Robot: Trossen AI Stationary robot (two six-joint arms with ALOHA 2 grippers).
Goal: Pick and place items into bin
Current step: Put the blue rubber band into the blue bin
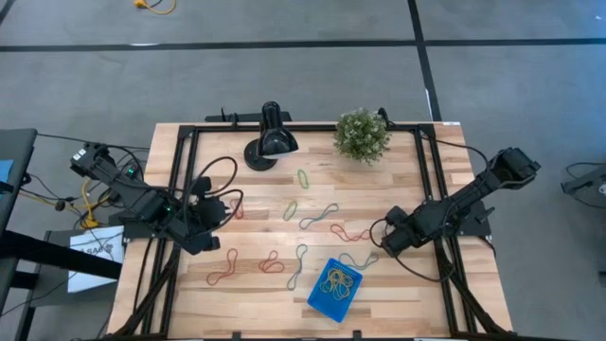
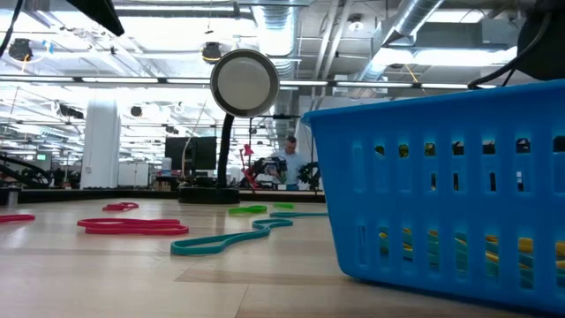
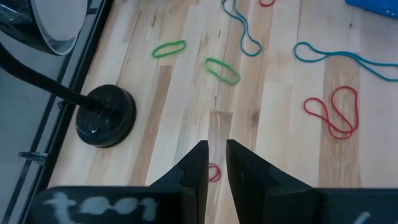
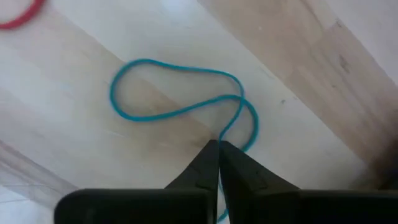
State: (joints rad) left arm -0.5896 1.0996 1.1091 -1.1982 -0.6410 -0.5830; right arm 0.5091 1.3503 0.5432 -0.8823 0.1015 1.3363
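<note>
Blue bin (image 1: 335, 290) near the wooden desk's (image 1: 417, 294) front edge, bands inside. Right gripper (image 4: 217, 144) pinching teal band (image 4: 180, 93) beside it. Left gripper (image 3: 216, 154) jaws slightly apart, empty, near left edge. Lamp (image 1: 270, 137), plant (image 1: 362, 134) at back edge; grey floor beyond.

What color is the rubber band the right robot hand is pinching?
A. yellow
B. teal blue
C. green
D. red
B: in the right wrist view the right gripper has its fingers closed together on a teal rubber band lying twisted on the wooden table.
</note>
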